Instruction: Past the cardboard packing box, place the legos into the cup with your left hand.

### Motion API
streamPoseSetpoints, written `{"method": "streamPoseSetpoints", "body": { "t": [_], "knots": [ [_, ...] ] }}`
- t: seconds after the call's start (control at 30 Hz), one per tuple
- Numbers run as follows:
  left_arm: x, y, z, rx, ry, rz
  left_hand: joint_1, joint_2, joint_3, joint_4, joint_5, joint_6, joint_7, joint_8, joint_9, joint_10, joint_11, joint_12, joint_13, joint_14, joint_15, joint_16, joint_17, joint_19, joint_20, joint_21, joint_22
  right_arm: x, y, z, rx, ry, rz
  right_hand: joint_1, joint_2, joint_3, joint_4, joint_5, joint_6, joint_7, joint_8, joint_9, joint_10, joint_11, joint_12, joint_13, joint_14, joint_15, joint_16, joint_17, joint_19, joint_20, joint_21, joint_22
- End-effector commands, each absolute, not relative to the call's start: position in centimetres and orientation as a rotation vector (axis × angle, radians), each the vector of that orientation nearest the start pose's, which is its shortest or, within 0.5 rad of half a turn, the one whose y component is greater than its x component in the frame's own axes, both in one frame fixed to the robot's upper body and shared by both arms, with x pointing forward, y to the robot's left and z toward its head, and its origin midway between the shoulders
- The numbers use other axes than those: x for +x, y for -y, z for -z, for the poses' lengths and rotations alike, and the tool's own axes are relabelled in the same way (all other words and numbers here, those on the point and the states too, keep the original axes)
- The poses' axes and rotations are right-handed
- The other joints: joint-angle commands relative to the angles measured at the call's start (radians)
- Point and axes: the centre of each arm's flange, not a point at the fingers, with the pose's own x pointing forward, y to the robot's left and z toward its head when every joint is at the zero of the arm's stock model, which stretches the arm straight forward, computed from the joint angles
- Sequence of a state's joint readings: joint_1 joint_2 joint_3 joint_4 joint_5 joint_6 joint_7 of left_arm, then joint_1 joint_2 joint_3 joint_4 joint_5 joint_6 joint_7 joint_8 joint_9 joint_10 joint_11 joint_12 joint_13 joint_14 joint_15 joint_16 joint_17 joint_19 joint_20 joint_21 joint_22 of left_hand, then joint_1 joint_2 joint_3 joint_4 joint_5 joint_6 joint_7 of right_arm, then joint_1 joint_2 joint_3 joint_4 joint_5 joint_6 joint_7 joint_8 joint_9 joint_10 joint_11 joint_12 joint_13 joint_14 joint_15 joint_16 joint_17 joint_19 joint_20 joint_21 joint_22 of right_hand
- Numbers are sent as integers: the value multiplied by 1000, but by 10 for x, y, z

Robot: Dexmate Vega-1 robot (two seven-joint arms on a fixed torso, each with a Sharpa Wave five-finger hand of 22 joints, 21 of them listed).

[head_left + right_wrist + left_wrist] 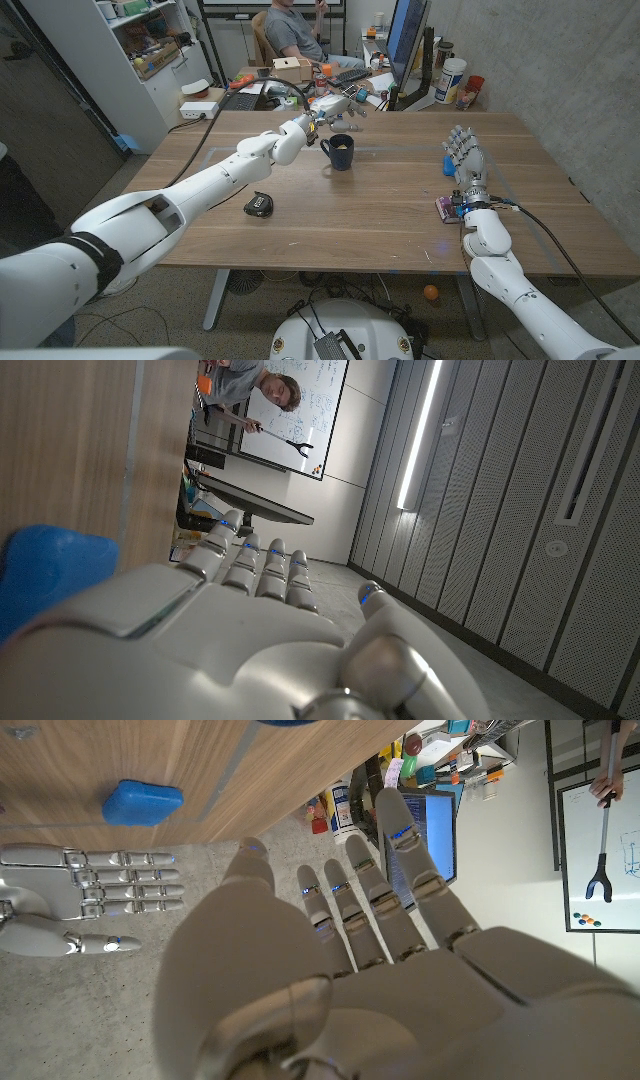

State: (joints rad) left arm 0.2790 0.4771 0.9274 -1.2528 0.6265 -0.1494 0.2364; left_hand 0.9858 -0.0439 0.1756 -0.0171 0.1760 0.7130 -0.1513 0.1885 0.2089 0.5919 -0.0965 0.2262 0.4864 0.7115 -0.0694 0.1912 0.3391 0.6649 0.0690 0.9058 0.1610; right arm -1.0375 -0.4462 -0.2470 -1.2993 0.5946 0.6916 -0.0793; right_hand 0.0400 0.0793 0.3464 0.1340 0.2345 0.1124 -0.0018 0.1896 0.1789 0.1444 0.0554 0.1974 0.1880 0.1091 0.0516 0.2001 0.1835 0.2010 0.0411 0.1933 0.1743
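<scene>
A dark blue cup (pixel 340 153) stands on the wooden table (pixel 380 210) at the far middle, with something yellowish showing inside it. My left hand (pixel 334 104) hovers just beyond and above the cup. Its fingers (pixel 400 880) are spread and hold nothing. My right hand (pixel 464 158) is held about level at the table's right side, fingers apart and empty; it also appears in the left wrist view (pixel 85 895). A blue lego block (pixel 141 802) lies on the table beside the right hand, seen too as a blue block (pixel 50 575) in the right wrist view.
A small black object (pixel 258 206) lies on the table left of centre. Behind the table stand a cluttered desk with a cardboard box (pixel 292 68), a monitor (pixel 408 40) and a seated person (pixel 290 30). Shelves (pixel 150 50) stand at the back left.
</scene>
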Motion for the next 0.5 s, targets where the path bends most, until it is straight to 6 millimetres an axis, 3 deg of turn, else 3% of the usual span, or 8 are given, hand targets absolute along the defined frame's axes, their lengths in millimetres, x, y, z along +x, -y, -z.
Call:
{"method": "streamPoseSetpoints", "body": {
  "t": [0.03,0.23,0.4,0.47,0.5],
  "knots": [
    [641,-92,-136,1456,1050,28,-26,5,-2,16,5,-19,-1,0,3,-17,2,-10,-2,-34,-77,-5,-5,-15,15,-23,2,592,334,73,149,855,-1,-3,0,-2,1,3,0,-6,-1,4,1,-6,-2,4,7,0,-1,2,-2,0,6,2],
    [637,-96,-141,1441,1056,7,-54,56,12,37,10,-29,8,5,2,-26,6,-16,-8,-59,-69,2,-12,-38,30,-54,3,590,334,74,149,853,0,-3,0,-3,1,3,-1,-7,-1,4,1,-7,-2,4,6,0,-2,2,-2,0,6,2],
    [634,-98,-145,1435,1058,-3,-77,66,11,47,8,-43,17,4,2,-41,12,-22,-13,-88,-54,-3,-23,-69,51,-82,3,588,334,75,148,854,0,-3,0,-3,1,3,-2,-7,-1,4,1,-6,-2,4,7,1,-2,3,-2,0,6,2],
    [632,-99,-147,1430,1061,-7,-101,70,9,54,7,-47,18,6,0,-48,14,-24,-19,-118,-40,-7,-41,-119,91,-122,3,587,334,76,149,852,2,-3,0,-3,1,3,-2,-8,-1,4,1,-7,-2,4,7,1,-2,3,-2,0,6,2],
    [631,-99,-148,1430,1061,-8,-104,70,10,54,7,-48,17,6,0,-50,13,-24,-21,-126,-36,-8,-45,-126,96,-129,3,587,334,76,149,852,2,-3,0,-3,1,3,-3,-8,-2,4,1,-4,-2,4,7,1,-2,3,-2,0,6,2]
  ]
}}
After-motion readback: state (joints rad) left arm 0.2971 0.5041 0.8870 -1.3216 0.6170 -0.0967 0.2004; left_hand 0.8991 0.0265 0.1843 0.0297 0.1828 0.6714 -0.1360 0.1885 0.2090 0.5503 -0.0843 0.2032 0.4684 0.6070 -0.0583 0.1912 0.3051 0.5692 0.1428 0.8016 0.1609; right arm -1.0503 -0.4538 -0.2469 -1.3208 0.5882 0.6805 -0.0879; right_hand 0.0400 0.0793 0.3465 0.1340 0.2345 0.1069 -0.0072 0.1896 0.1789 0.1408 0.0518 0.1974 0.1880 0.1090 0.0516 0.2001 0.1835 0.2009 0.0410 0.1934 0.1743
